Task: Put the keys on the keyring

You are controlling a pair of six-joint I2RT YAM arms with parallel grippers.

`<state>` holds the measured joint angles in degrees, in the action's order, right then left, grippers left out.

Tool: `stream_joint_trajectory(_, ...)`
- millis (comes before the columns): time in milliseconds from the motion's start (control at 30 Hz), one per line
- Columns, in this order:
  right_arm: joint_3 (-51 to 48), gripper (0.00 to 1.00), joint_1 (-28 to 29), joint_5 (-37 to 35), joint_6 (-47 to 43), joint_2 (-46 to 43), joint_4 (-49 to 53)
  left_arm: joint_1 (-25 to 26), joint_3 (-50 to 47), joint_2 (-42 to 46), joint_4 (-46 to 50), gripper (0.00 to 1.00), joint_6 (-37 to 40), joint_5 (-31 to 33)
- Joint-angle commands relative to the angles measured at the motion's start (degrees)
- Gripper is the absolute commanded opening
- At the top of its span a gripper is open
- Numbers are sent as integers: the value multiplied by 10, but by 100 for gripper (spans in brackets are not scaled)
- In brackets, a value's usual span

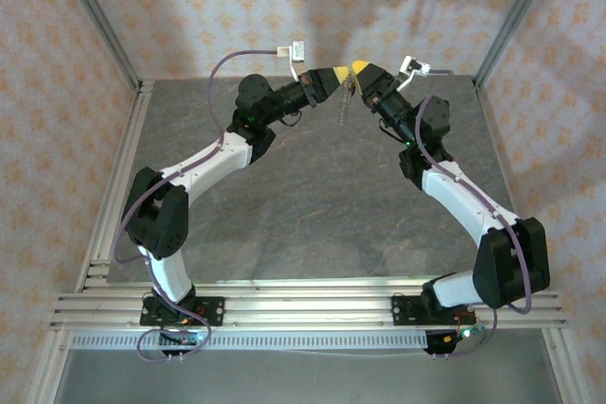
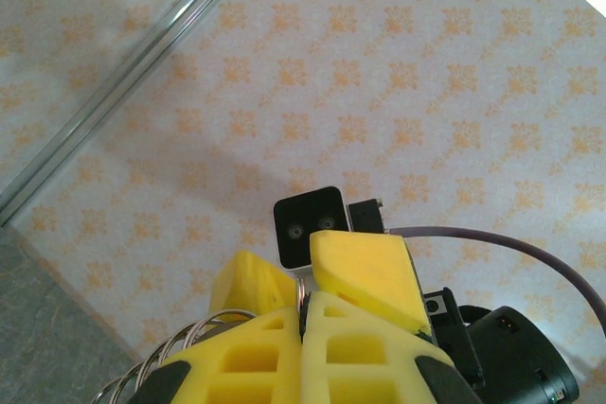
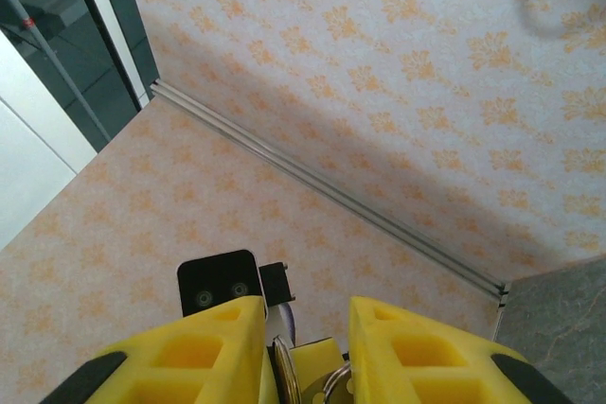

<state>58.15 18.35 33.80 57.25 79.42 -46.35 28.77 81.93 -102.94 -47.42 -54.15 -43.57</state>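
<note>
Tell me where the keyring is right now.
Top view, far centre: the keyring dangles in the air where the left gripper and right gripper meet tip to tip, above the far part of the table.

Right gripper [image 3: 305, 319] poses its yellow fingers [image 3: 222, 338] apart around the silvery keyring [image 3: 283, 371], a small black camera [image 3: 218, 283] just left, orange-patterned wallpaper [image 3: 398, 73] and a metal rail [image 3: 322, 186] far behind.
</note>
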Motion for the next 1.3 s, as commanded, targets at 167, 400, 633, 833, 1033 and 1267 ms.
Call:
stream_joint_trajectory(167,21,20,4,9,2,4,-29,0,0,5,-40,0,-3,9)
stream_joint_trajectory(400,28,20,6,18,0,7,-23,0,1,4,-39,0,-3,9)
stream_joint_trajectory(633,41,15,9,28,-6,14,-9,0,2,2,-36,0,-2,7)
stream_joint_trajectory(833,42,0,10,30,-15,13,0,0,1,2,-35,0,-1,7)
stream_joint_trajectory(1033,60,0,7,40,-58,5,54,-6,15,10,12,1,23,-2)
stream_joint_trajectory(1267,108,0,-40,118,-78,7,115,-55,57,20,85,35,63,-73)
